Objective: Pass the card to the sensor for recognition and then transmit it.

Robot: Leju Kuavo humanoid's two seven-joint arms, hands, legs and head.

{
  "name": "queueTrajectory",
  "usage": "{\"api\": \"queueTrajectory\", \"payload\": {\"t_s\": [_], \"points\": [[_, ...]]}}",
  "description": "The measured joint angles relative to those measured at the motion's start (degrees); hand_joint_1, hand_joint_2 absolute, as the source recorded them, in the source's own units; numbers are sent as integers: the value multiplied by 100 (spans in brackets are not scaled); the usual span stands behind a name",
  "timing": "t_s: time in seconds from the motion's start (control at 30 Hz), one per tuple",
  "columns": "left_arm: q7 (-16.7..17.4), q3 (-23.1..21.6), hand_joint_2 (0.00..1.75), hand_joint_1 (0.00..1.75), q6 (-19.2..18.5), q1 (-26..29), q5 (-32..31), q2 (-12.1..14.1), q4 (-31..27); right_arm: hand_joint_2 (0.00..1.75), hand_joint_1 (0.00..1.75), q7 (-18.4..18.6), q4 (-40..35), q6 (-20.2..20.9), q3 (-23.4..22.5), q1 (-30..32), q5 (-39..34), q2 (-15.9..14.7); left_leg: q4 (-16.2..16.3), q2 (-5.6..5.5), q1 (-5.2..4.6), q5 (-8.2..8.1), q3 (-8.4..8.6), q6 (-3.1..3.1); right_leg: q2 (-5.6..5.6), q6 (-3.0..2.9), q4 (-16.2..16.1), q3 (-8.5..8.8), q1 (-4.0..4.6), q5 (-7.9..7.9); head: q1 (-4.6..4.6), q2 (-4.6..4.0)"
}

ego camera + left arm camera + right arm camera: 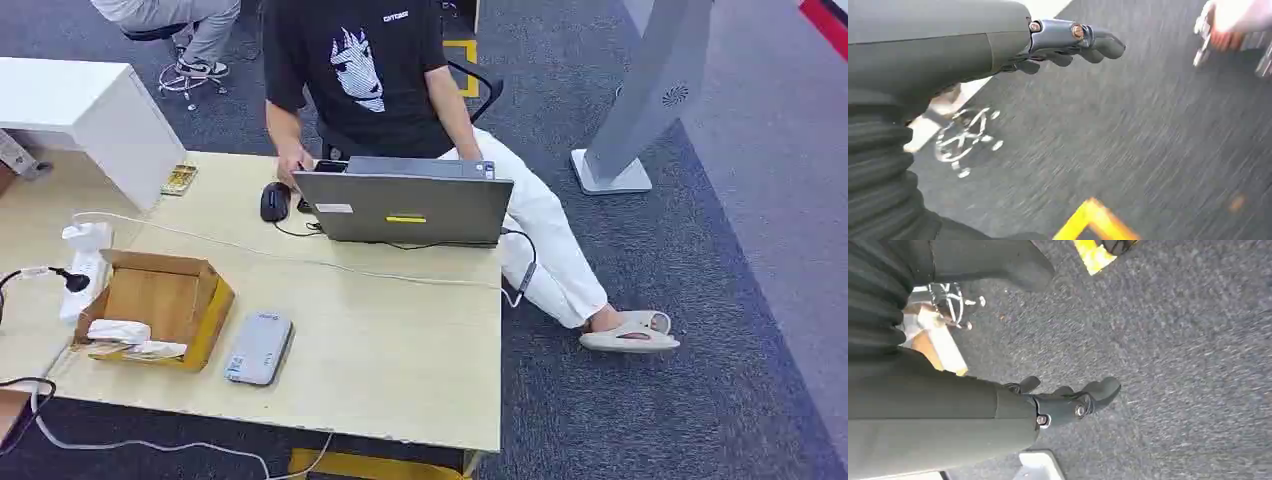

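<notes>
On the table, a grey sensor.

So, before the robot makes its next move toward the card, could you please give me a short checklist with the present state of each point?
1. Left hand free: ok, it holds nothing, fingers loosely curled over the carpet.
2. Right hand free: ok, nothing in it, also hanging over the carpet.
3. Card located: cannot tell; white items lie in the cardboard box, but none is clearly a card.
4. Sensor located: cannot tell; the grey flat device beside the box may be the reader.
5. Path to box and device: ok, nothing stands at the table's near edge in front of them.
6. Person away from them: ok, the person sits behind the laptop.
</notes>
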Motion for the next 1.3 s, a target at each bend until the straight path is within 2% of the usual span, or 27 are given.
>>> {"api": "queueTrajectory", "payload": {"t_s": [0.1,0.23,0.47,0.63,0.77,1.0,1.17,1.3], "points": [[-187,377,175,0,135,-63,-176,0,-375,175,0,46,-31,13,-44,49,11,13,0,0,0,0,0,1,0,0,0,0,0,0,-2,0],[-665,957,175,0,129,-330,-253,20,-695,175,0,94,-31,52,-94,61,74,15,0,0,0,-1,0,2,0,0,0,2,0,0,0,0],[-1463,1934,175,0,-396,-839,-378,284,-1055,175,0,65,-28,201,-273,37,293,22,0,0,1,0,2,0,0,0,1,3,1,0,0,0],[-2083,2566,175,0,-822,-1155,-461,645,-1250,175,0,-11,-20,328,-433,1,527,24,0,0,2,1,0,0,0,0,1,4,1,0,-2,0],[-2313,2725,175,0,-980,-1276,-489,804,-1302,175,0,-33,-13,382,-485,-23,616,22,0,-2,2,0,-3,0,-2,-1,1,3,2,-1,-11,0],[-3211,3370,175,0,-1598,-1684,-566,1386,-1438,175,0,-223,57,577,-767,-164,1030,22,0,-1,6,1,2,-1,-1,-3,1,3,6,-2,0,0],[-3854,3510,175,0,-2154,-2015,-599,1795,-1527,175,0,-442,140,726,-1019,-233,1412,22,0,-6,6,1,1,-2,-7,-4,1,6,7,-2,2,0],[-4258,3367,175,0,-2435,-2126,-623,2077,-1575,175,0,-652,216,866,-1272,-299,1773,22,0,0,6,1,3,-2,1,-4,1,3,6,-2,2,0]]}}
